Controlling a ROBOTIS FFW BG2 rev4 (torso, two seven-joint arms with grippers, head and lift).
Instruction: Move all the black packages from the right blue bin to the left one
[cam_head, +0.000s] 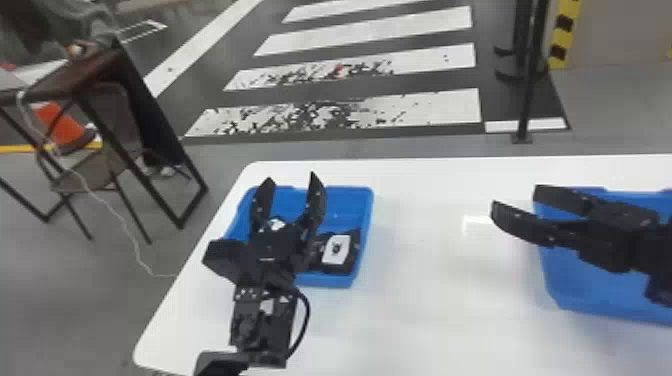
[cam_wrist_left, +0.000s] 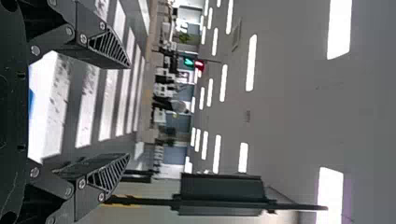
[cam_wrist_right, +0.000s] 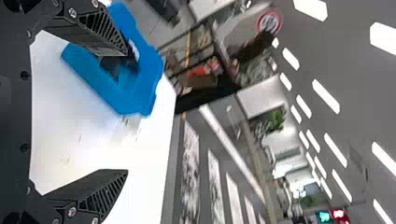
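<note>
So I'm running this from afar, and right now both my hands are spread wide with nothing pinched. The left gripper (cam_head: 291, 178) is over the left blue bin (cam_head: 352, 205), fingers pointing away from me, which to my eye makes sense for a drop-off or for nudging stuff flat. In that bin there's a black package (cam_head: 337, 249) with a white label facing up, over on the right side, and what looks like a second package (cam_head: 276, 224) partly hidden under the gripper. Lying there, they'd leave some room toward the far side for more. The right gripper (cam_head: 516, 196) is level over the near-left part of the right blue bin (cam_head: 590, 295), tips aimed across the white table (cam_head: 425, 310) at the other bin. My guess is the bins are spaced out so each arm gets its own patch. Can't tell if any packages remain in the right one, the arm blocks too much. If there are, I'd point that hand down and keep it wide, watching the fingers don't catch the rim.
</note>
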